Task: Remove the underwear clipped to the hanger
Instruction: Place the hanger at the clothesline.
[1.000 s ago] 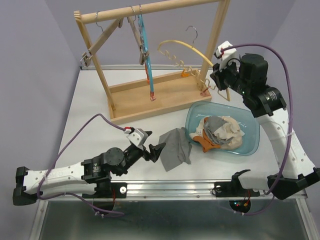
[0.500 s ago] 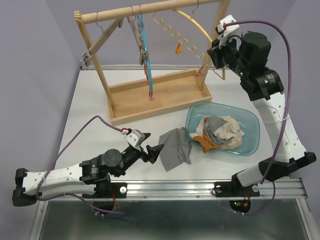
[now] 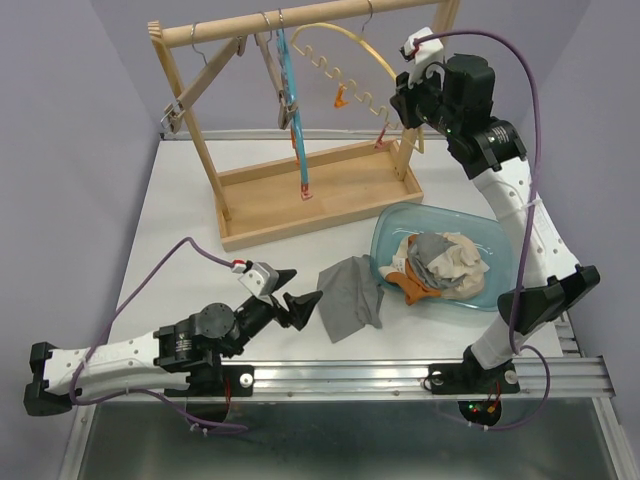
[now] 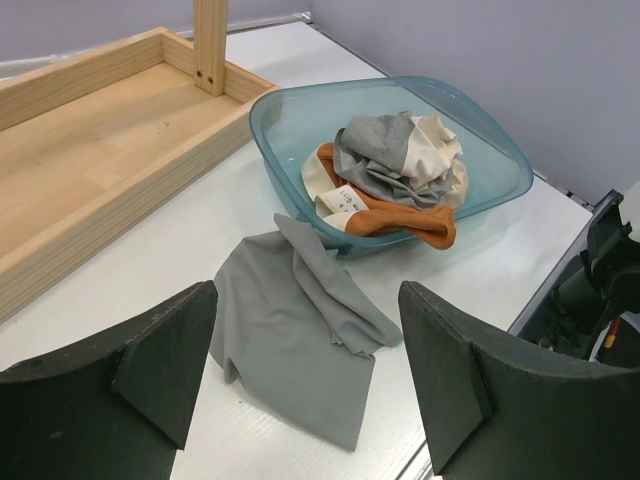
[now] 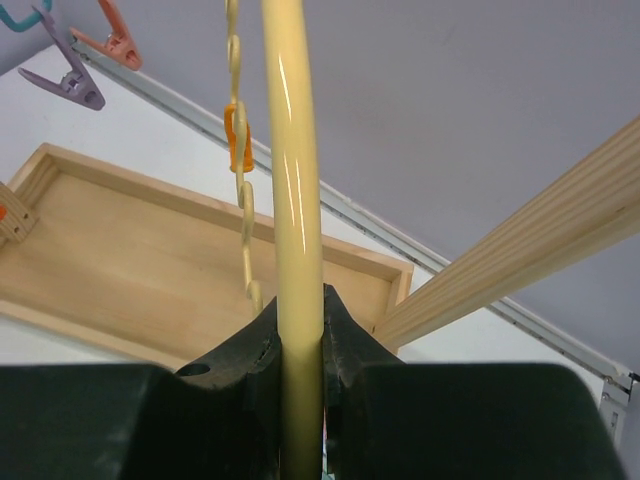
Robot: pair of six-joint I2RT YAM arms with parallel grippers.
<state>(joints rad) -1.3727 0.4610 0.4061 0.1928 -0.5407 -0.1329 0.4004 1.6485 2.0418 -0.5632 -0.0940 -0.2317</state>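
The left arm (image 3: 150, 350) lies low over the worktop (image 3: 190, 200). The left jaws are wide open and hold nothing. 1 piece of grey underwear (image 4: 300, 330) lies crumpled on the worktop just in front of them. It is just beside the blue tub (image 3: 503, 262).

Inside the tub sits a pile of underwear (image 4: 395, 165). The pile has grey, cream, white and orange-brown pieces, all bunched up together. 1 orange-brown piece hangs a little over the near rim.

The right arm (image 3: 510, 190) reaches up high to the top of the wooden rack (image 3: 310, 190). The right jaws are closed tight on the yellow hanger (image 5: 293, 150), gripping its round bar. The hook of this hanger is up at the top rod of the rack. A yellow chain (image 5: 238, 215) of loops hangs beside the bar, and 1 orange clip (image 5: 235, 137) is on it.

A blue hanger (image 3: 283, 70) hangs from the same rod, further to the left.
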